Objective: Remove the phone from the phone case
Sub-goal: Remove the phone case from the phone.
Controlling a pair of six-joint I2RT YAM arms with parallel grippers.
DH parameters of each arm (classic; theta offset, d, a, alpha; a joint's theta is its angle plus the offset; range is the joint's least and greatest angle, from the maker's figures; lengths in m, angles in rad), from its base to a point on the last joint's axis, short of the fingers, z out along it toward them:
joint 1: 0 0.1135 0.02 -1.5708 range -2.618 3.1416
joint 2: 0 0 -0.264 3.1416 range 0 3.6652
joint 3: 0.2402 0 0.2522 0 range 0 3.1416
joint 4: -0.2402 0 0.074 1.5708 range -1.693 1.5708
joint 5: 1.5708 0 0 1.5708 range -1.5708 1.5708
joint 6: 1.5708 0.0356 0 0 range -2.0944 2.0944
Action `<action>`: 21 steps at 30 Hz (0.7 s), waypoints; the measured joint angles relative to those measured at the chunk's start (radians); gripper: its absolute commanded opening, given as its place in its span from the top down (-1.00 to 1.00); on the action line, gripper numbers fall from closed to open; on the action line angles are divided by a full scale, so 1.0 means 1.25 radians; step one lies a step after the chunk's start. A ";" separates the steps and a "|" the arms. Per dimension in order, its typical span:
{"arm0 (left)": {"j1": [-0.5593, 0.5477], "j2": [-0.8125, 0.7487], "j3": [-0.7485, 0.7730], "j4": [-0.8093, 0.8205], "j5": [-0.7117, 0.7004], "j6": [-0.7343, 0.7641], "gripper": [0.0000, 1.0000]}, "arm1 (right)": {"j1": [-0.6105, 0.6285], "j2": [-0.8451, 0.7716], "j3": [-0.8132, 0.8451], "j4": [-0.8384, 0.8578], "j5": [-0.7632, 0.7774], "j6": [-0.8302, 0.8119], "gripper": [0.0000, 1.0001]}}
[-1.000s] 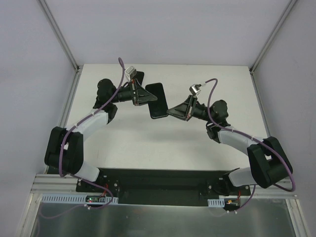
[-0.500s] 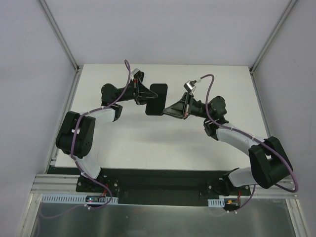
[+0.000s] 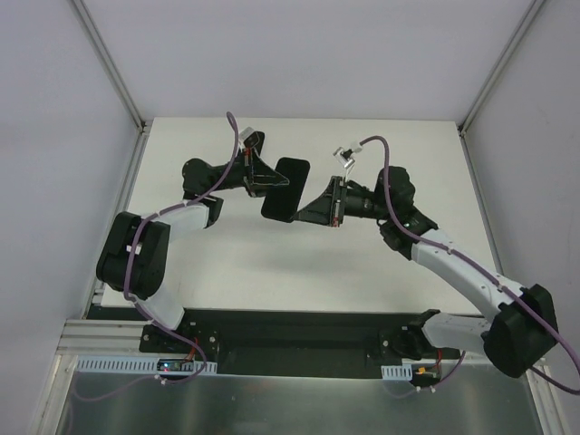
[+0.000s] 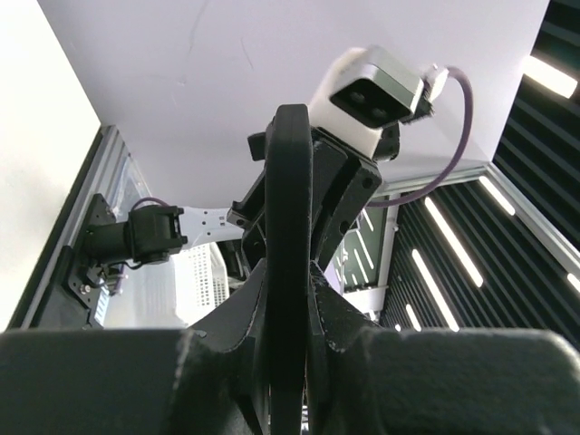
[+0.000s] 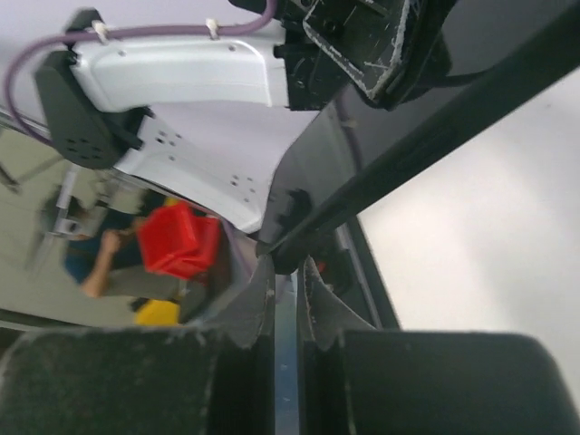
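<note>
The black phone in its case [image 3: 285, 188] is held in the air above the white table [image 3: 362, 263], between both arms. I cannot tell the case apart from the phone. My left gripper [image 3: 268, 182] is shut on its left side; in the left wrist view the slab [image 4: 288, 208] stands edge-on between the jaws of that gripper [image 4: 290, 276]. My right gripper [image 3: 305, 209] pinches its lower right corner. In the right wrist view the glossy slab [image 5: 426, 118] runs up to the right from the nearly closed tips of that gripper [image 5: 288, 270].
The table is bordered by grey walls and aluminium frame posts [image 3: 109, 63]. A purple cable [image 3: 385, 172] loops over the right wrist. The arm bases sit on a black rail [image 3: 290, 331] at the near edge.
The right arm's elbow has swung out to the right and towards the near edge and that arm's wrist has rolled. The left wrist has turned, and the phone has tilted and shifted slightly left, still held by both grippers.
</note>
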 measured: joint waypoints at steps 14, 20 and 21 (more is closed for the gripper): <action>-0.006 -0.012 -0.028 -0.058 -0.087 -0.002 1.00 | 0.076 -0.045 0.071 -0.307 0.065 -0.259 0.97; -0.007 -0.017 -0.029 -0.068 -0.105 0.009 1.00 | 0.076 -0.031 0.070 -0.302 0.109 -0.215 0.13; -0.007 -0.019 -0.030 -0.068 -0.106 0.013 1.00 | 0.076 -0.034 0.069 -0.299 0.120 -0.209 -0.05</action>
